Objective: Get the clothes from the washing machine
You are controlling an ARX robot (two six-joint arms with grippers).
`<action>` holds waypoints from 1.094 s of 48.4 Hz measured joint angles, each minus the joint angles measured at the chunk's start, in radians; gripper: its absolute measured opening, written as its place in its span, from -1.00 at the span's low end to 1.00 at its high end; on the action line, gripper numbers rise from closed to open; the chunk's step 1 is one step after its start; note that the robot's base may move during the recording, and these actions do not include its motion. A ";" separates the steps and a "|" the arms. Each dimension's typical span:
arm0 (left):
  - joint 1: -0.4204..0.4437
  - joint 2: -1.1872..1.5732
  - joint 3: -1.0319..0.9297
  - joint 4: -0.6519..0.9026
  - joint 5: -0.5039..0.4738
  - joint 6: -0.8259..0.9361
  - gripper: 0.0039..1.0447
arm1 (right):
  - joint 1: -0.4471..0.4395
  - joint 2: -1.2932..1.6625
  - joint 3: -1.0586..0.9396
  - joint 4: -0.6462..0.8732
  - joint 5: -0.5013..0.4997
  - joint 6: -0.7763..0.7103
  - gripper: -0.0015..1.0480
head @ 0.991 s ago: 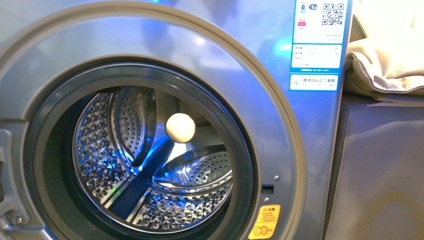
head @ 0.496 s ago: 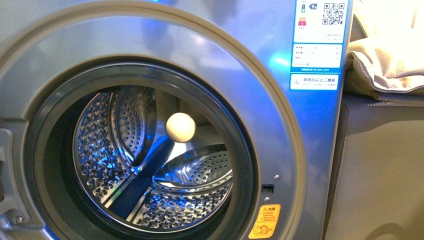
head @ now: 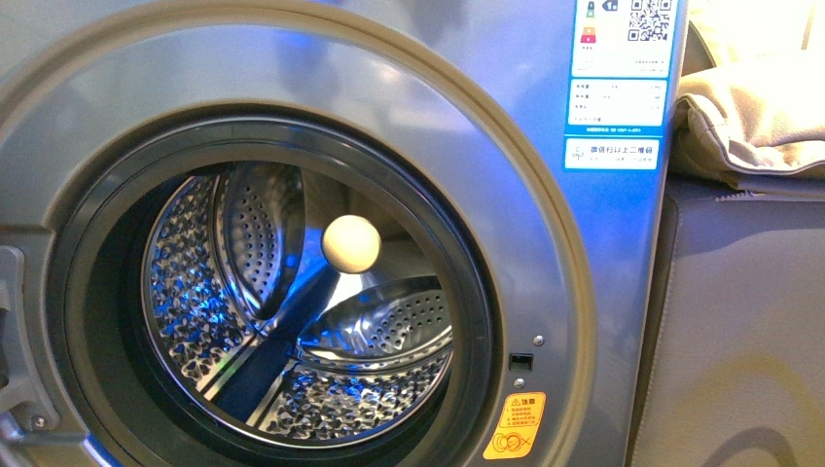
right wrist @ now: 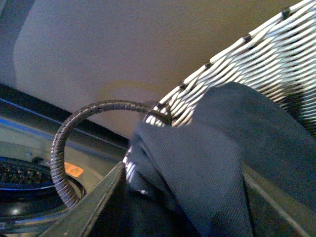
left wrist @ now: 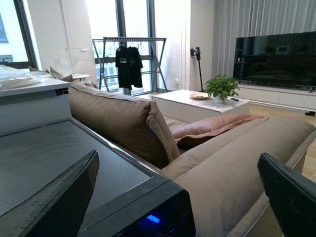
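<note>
Drum's empty, clothes are out
Right claw [right wrist: 182, 197] pinching the navy clothes [right wrist: 212, 163] right by the woven basket [right wrist: 256, 64]; left claw [left wrist: 177, 197] spread wide above the washing machine [head: 545, 253], sofa [left wrist: 232, 163] behind it.

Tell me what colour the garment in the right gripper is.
Dark navy blue, plain, no pattern. The clothes show best in the right wrist view, beside the woven basket.
</note>
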 joint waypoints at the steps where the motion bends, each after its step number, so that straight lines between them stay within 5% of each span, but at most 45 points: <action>1: 0.000 0.000 0.000 0.000 0.000 0.000 0.88 | 0.003 -0.008 0.000 -0.011 -0.007 -0.001 0.37; 9: 0.000 0.000 0.000 0.000 0.000 0.000 0.88 | 0.021 -0.062 0.000 -0.056 -0.023 0.003 0.88; 28: 0.000 0.000 0.000 0.000 0.000 0.000 0.88 | 0.114 -0.225 0.074 0.217 0.070 0.137 0.85; 43: 0.000 0.000 0.000 0.000 0.000 0.000 0.88 | 0.373 -0.301 0.186 0.278 0.300 0.127 0.85; 53: 0.000 0.000 0.000 0.000 0.000 0.000 0.88 | 0.657 -0.470 0.159 0.305 0.565 -0.028 0.85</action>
